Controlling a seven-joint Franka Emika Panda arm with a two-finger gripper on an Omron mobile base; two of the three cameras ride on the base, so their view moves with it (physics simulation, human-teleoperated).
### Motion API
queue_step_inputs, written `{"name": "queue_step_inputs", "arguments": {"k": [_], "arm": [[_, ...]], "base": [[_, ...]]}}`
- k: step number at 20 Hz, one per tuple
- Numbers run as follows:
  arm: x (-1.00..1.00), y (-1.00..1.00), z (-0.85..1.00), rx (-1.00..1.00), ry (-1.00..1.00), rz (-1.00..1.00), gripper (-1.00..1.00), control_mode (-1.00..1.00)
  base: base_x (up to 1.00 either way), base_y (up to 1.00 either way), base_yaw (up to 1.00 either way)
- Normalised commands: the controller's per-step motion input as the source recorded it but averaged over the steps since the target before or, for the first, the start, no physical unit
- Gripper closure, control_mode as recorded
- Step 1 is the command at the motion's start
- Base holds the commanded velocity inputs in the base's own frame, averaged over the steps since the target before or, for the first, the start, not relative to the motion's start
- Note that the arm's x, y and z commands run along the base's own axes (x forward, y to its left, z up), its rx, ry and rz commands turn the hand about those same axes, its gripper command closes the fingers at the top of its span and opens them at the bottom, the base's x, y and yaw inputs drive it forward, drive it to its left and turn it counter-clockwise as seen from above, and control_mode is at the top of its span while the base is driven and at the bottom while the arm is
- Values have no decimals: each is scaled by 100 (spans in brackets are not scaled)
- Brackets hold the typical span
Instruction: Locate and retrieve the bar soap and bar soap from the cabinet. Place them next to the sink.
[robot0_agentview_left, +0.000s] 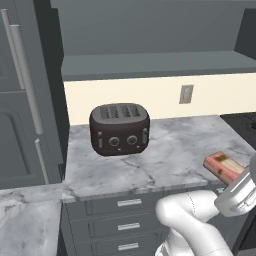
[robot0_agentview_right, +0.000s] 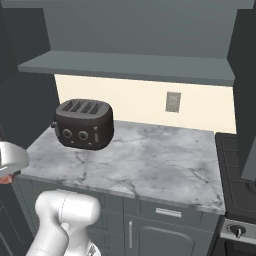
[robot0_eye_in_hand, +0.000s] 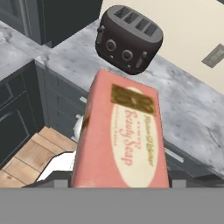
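Bar soap (robot0_eye_in_hand: 122, 135) gripped in hand, off the table.

Pink wrapped bar with tan oval label stands out lengthwise from the hand (robot0_eye_in_hand: 120, 186), which is clamped on its near end; fingertips hidden by the bar. Beyond the bar's far end: dark four-slot toaster (robot0_eye_in_hand: 128, 39) on marble table (robot0_eye_in_hand: 192, 113). Below the hand: grey drawers (robot0_agentview_left: 127, 220), wood floor (robot0_eye_in_hand: 30, 157).

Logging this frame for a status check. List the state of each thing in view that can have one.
bar soap: held up off the counter, label facing the hand camera
hand: shut on the bar soap
toaster: upright on the counter, slots empty
drawers: closed
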Motion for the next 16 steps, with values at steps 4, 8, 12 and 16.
{"name": "queue_step_inputs", "arguments": {"k": [4,8,12,16], "arm": [[-5,0,0,0,0,0,100,-100],[0,0,0,0,0,0,100,100],[0,0,0,0,0,0,100,100],[0,0,0,0,0,0,100,100]], "base": [[0,0,0],[-48,-8,-2],[-71,-9,-2],[-75,-6,-1]]}}
